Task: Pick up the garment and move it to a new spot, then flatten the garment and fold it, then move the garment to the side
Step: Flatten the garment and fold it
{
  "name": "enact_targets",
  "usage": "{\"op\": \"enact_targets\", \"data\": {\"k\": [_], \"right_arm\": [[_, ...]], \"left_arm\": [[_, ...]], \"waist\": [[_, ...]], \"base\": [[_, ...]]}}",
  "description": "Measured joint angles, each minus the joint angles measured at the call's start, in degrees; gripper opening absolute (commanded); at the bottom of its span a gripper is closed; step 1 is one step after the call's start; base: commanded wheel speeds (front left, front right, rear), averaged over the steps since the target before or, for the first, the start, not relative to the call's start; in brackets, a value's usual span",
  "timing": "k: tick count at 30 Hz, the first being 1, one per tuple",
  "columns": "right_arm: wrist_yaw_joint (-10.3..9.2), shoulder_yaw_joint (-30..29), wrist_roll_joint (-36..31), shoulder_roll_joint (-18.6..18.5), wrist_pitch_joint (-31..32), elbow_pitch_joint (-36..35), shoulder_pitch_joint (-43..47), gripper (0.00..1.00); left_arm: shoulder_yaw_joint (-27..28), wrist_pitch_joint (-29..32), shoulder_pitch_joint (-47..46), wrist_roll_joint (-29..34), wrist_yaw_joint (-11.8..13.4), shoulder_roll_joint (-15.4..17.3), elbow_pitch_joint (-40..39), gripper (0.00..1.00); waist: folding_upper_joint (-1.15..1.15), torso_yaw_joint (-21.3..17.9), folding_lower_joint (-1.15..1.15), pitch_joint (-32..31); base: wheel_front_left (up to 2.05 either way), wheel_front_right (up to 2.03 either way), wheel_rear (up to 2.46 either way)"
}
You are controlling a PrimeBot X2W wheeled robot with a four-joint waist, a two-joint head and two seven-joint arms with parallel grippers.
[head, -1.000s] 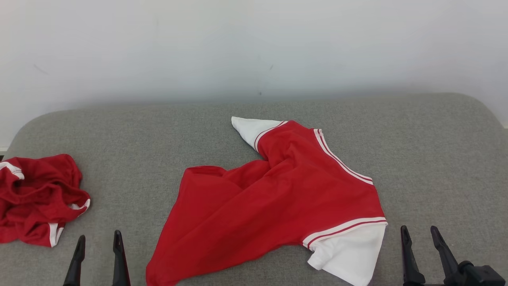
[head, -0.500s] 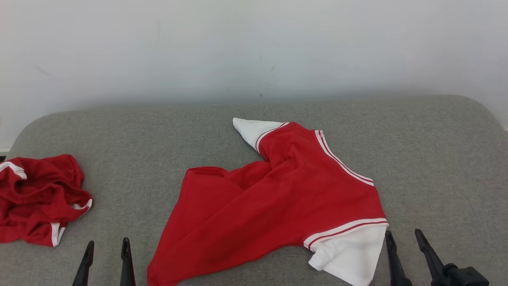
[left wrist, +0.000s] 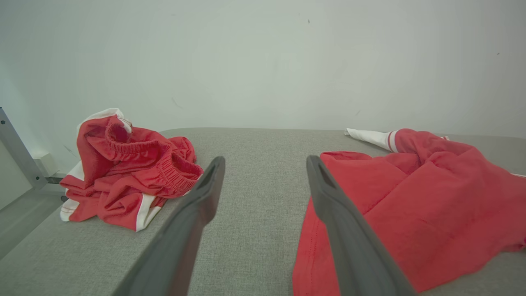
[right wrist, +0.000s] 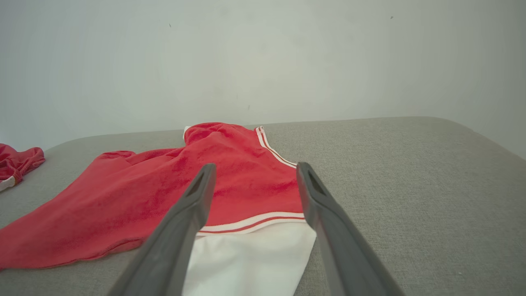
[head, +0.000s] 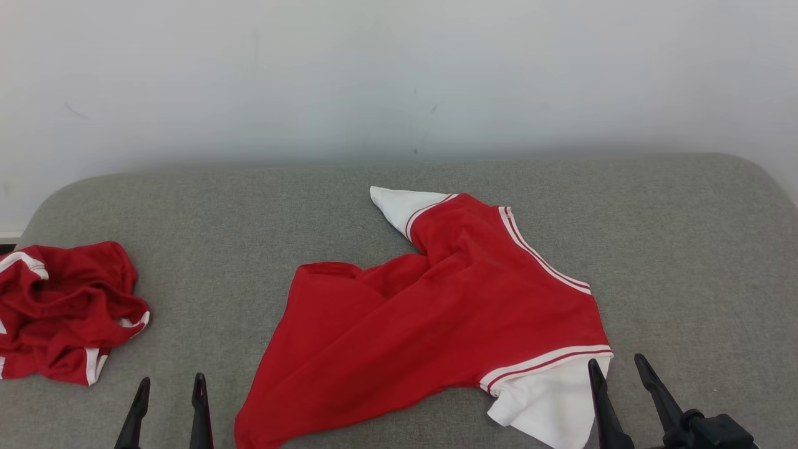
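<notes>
right gripper, fingers parted and empty, poised at the white sleeve, lower right, likely to pinch it; red white-trimmed jersey garment lies rumpled mid-frame on grey fabric cushion; left gripper, also parted, near its hem.

Grey padded surface bears a spread red shirt and crumpled shorts.

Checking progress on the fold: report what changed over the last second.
The right tool slid left to the edge of the near white sleeve of the shirt; nothing was gripped. The left tool edged slightly right. Both stay open and empty. The shirt and shorts lie as before; their small shift in view is camera motion.
</notes>
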Motion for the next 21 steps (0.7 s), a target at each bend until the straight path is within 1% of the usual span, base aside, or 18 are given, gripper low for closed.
{"op": "enact_targets", "data": {"k": [14, 21], "right_arm": [[0.00, -0.36, 0.08, 0.03, 0.00, -2.07, 0.38, 1.00], [0.00, -0.82, 0.08, -0.54, 0.05, -0.44, 1.52, 1.00]], "left_arm": [[1.09, 0.00, -0.02, 0.11, -1.00, -0.93, 0.68, 1.00], [-1.97, 0.00, 0.03, -0.01, -2.50, -0.82, 5.36, 1.00]], "waist": [[0.00, 0.44, 0.00, -0.40], [0.00, 0.55, 0.00, 0.03]], "base": [[0.00, 0.00, 0.00], [0.00, 0.00, 0.00]]}}
